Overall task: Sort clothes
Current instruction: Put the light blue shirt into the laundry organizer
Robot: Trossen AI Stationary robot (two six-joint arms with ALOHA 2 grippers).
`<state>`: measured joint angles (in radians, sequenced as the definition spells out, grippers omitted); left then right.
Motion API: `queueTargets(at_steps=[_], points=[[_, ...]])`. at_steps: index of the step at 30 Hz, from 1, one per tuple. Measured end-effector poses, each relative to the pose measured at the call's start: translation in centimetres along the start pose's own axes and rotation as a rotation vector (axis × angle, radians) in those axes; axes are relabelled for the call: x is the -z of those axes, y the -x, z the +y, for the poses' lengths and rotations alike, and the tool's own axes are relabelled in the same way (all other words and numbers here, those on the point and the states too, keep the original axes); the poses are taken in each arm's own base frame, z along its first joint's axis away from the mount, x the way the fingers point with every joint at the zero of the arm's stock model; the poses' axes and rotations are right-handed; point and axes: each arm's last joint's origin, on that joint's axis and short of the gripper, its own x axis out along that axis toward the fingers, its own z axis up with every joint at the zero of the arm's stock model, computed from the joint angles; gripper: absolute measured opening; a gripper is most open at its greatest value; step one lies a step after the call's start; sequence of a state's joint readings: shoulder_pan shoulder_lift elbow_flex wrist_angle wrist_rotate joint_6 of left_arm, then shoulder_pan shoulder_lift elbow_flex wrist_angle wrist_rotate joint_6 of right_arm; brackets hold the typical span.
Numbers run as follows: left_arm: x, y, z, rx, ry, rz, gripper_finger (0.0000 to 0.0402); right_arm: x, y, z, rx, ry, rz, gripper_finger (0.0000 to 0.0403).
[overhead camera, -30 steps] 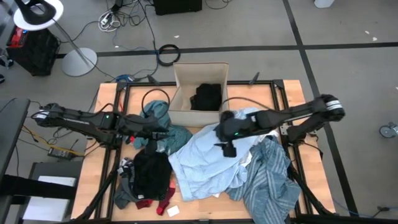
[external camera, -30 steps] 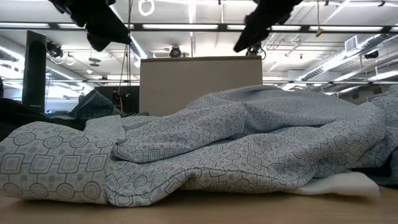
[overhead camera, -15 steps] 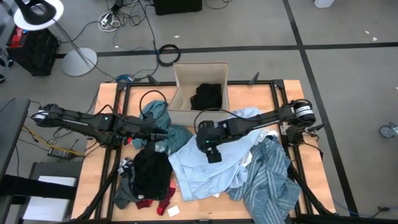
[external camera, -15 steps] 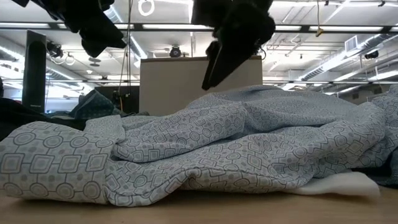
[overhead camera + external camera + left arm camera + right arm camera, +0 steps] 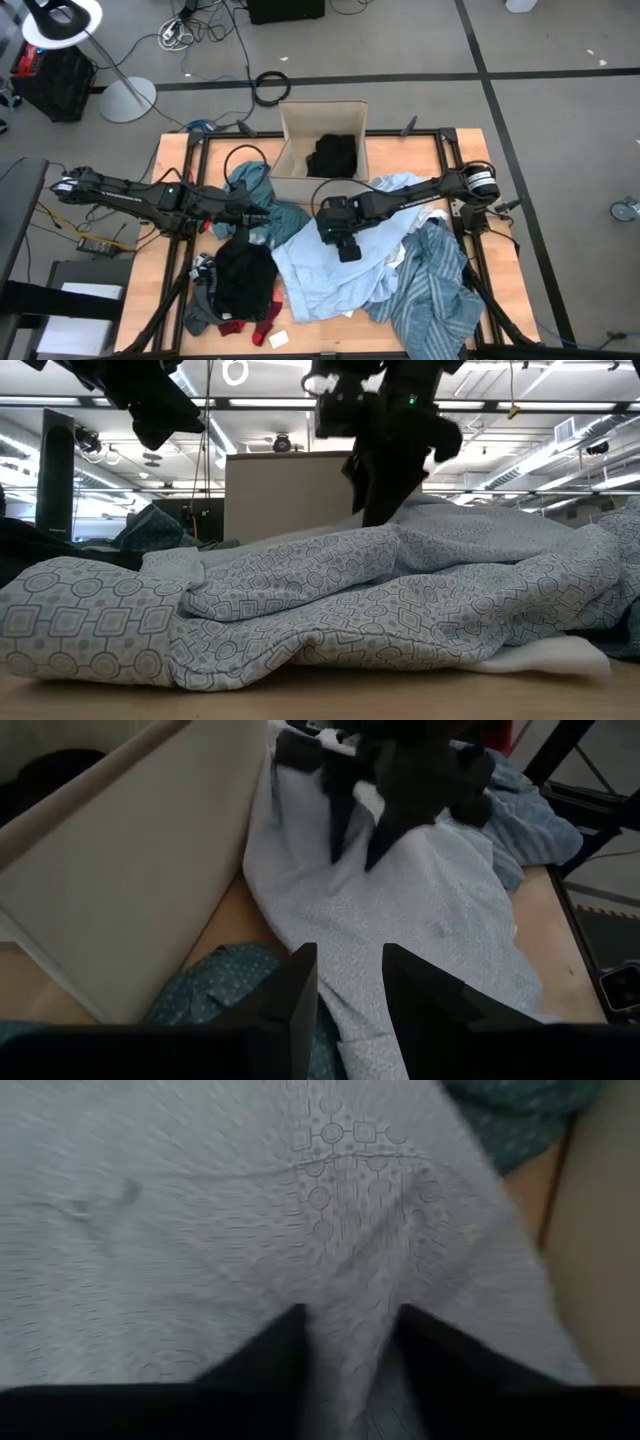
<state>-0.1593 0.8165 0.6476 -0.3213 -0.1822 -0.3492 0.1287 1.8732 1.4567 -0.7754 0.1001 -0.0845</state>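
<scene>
A large light-blue patterned shirt (image 5: 320,270) lies crumpled across the middle of the table. A blue-white striped shirt (image 5: 430,285) lies to its right, partly over the edge. A teal piece (image 5: 285,218) and a black piece (image 5: 245,275) lie to its left, with small red items (image 5: 265,320) near the front. My right gripper (image 5: 347,248) is open, with its fingertips down on the light-blue shirt (image 5: 250,1210). My left gripper (image 5: 262,217) is open and empty, hovering over the teal piece (image 5: 220,980). My right gripper comes at the light-blue shirt from above, fingers pointing down (image 5: 340,830). Its open fingertips rest on the shirt's upper layer near the far left part (image 5: 350,1280), with a low ridge of cloth between them. The shirt lies on the table, slack.
A tan cardboard box (image 5: 300,125) stands at the table's far edge with a black piece (image 5: 333,155) inside. A small white scrap (image 5: 278,340) lies at the near edge. Black frame bars run along the table's sides.
My right gripper has gone toward the table's left and down, from above the shirt's middle onto its far left part, and its fingertips now touch the cloth. The shirt has stayed in place.
</scene>
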Motion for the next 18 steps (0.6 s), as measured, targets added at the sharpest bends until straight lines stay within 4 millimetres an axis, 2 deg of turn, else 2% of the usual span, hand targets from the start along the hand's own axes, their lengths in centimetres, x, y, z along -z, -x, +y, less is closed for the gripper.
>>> queueTargets(at_steps=[2,4,10,18], points=[[-0.1,0.0,0.0,0.003,0.002,-0.010,0.0121,0.1,1.3,-0.1,0.002,0.000,-0.020,0.0062],[-0.2,0.0,-0.1,0.006,0.002,-0.018,0.0121,0.4,2.8,-0.2,0.003,0.001,-0.028,0.0018],[-0.2,0.0,-0.1,0.004,0.001,-0.015,0.0121,1.2,8.8,-1.2,0.043,-0.083,-0.166,0.0005],[-0.2,0.0,-0.1,0.003,-0.026,-0.017,0.0121,2.8,17.2,-2.4,0.195,-0.214,-0.454,0.0002]])
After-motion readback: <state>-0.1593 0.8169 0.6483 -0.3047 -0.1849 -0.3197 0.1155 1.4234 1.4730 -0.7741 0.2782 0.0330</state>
